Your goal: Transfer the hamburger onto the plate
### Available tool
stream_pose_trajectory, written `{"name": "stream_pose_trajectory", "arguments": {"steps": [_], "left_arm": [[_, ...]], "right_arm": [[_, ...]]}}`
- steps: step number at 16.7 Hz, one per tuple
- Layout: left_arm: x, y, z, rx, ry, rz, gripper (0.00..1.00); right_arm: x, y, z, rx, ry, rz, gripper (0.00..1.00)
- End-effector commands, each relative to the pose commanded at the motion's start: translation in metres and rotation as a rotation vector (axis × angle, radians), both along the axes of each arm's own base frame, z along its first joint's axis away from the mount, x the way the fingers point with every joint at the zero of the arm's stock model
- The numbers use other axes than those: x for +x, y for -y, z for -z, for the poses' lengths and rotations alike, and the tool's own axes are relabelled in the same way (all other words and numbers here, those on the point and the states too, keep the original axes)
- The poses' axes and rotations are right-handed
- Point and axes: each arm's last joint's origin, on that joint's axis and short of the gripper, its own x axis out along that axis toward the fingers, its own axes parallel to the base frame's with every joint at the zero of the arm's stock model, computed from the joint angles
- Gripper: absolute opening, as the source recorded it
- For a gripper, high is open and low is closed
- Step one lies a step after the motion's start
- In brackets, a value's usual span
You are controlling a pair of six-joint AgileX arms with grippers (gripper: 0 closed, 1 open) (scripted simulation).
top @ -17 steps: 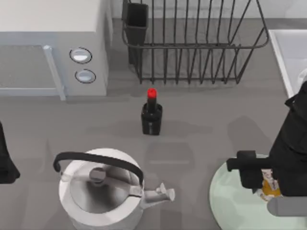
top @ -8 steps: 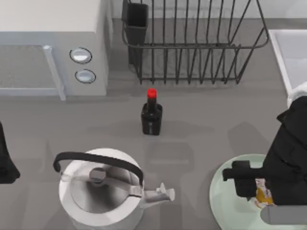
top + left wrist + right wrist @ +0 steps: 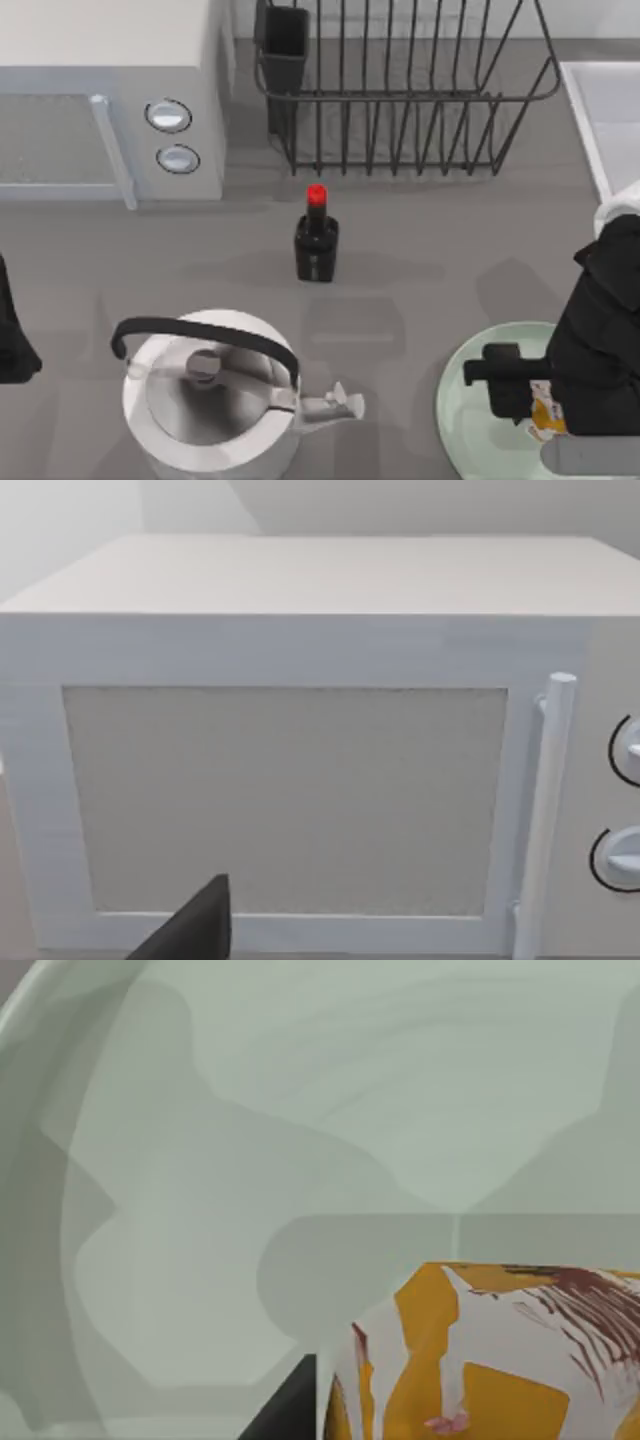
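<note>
Holding the hamburger [image 3: 546, 414] over the plate [image 3: 472, 415].
Right gripper [image 3: 540, 400] gripping it between its jaws, low above the plate; left arm parked at left edge, jaw state impossible to tell.

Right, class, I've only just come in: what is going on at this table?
The right arm's end effector is over the mint-green plate at the table's front right, carrying the hamburger, a cream-and-orange item. The right wrist view shows the hamburger close above the plate's surface; whether it has touched down cannot be told. The left arm is parked at the table's left edge, its camera facing the microwave.
</note>
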Motion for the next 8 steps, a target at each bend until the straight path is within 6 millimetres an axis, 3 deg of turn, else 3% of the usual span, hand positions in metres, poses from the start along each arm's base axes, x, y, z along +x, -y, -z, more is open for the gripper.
{"name": "stream_pose_trajectory", "arguments": {"steps": [8], "left_arm": [[0.0000,0.0000,0.0000,0.000,0.000,0.000,1.00]], "right_arm": [[0.0000,0.0000,0.0000,0.000,0.000,0.000,0.75]]}}
